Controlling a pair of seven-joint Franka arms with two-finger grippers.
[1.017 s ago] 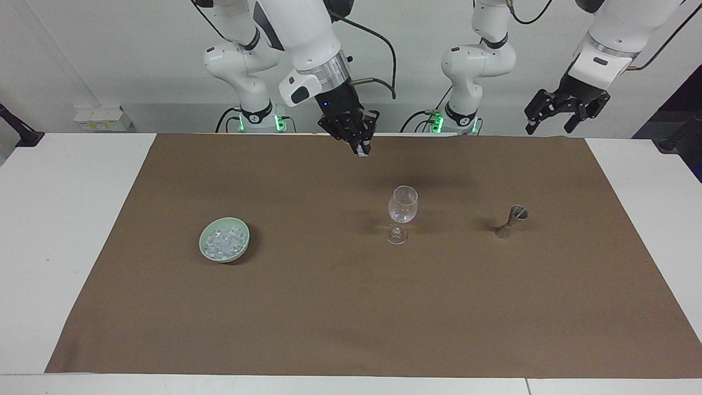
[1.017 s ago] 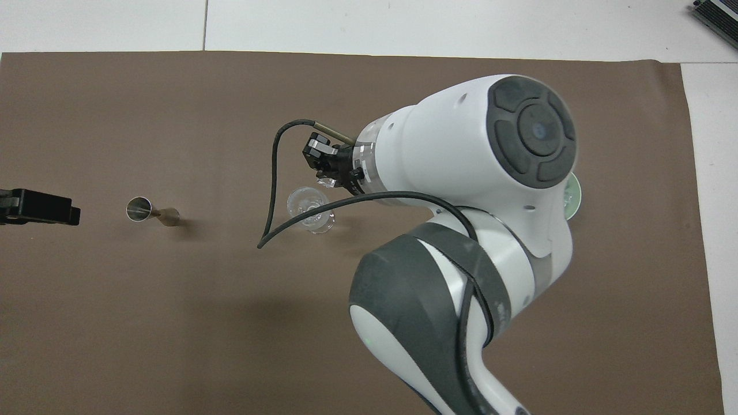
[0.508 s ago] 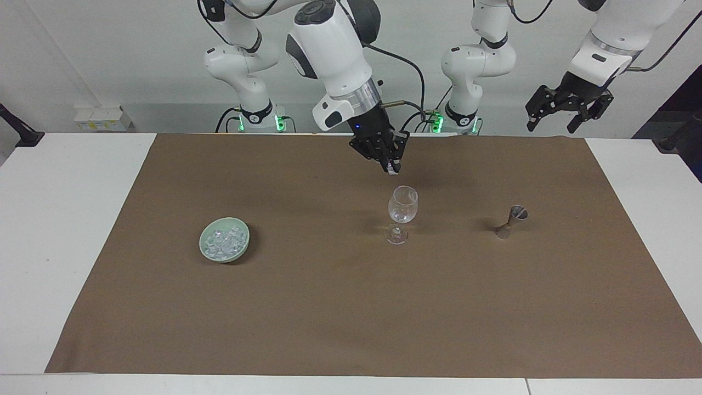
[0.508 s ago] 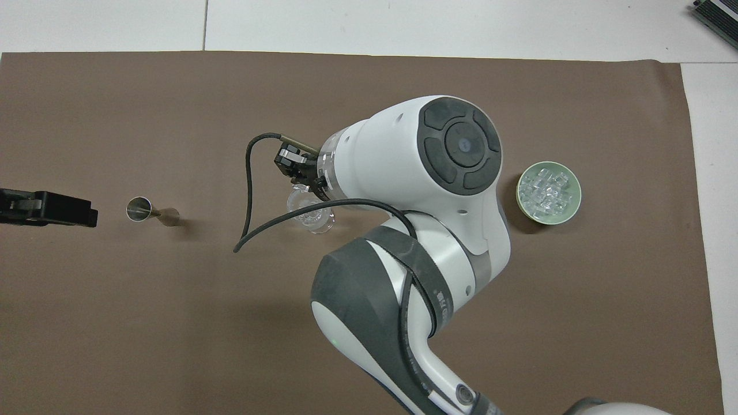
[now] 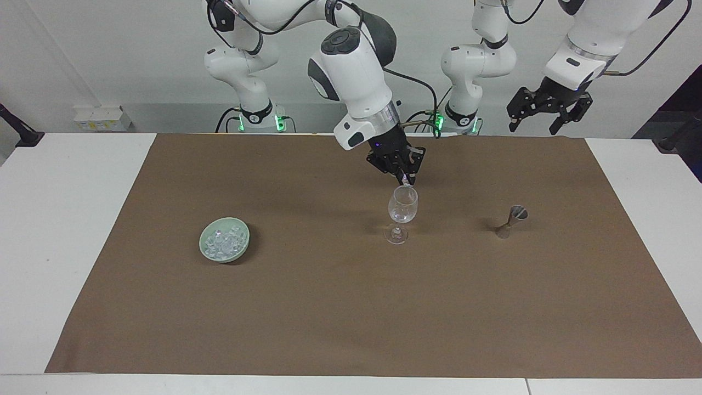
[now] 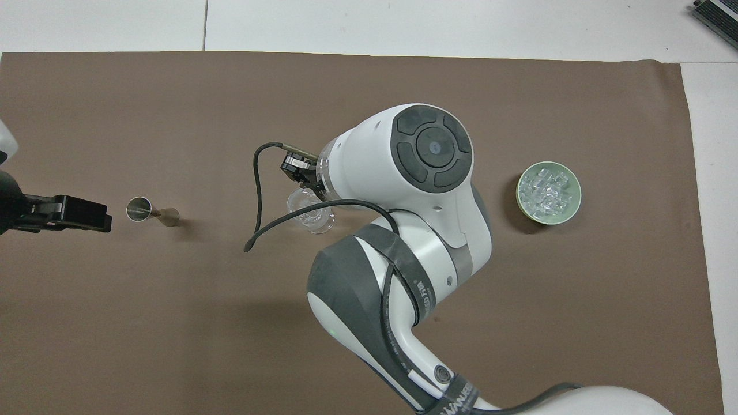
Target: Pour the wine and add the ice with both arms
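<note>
A clear stemmed wine glass (image 5: 403,206) (image 6: 304,203) stands upright mid-mat. My right gripper (image 5: 406,180) (image 6: 298,174) hangs just over its rim, shut on a small whitish ice cube (image 5: 405,178) at its fingertips. More ice (image 5: 224,239) (image 6: 548,190) fills a pale green bowl (image 5: 245,240) (image 6: 519,200) toward the right arm's end of the table. My left gripper (image 5: 543,114) (image 6: 86,210) is open and empty, raised over the mat's edge beside a small metal jigger (image 5: 511,219) (image 6: 151,212). No wine is in view.
A brown mat (image 5: 329,307) covers most of the white table (image 5: 66,219). In the overhead view the right arm's bulk (image 6: 403,230) hides the mat next to the glass and part of the glass itself.
My right gripper has carried the ice cube down to just above the glass rim. The left gripper has shifted a little toward the jigger.
</note>
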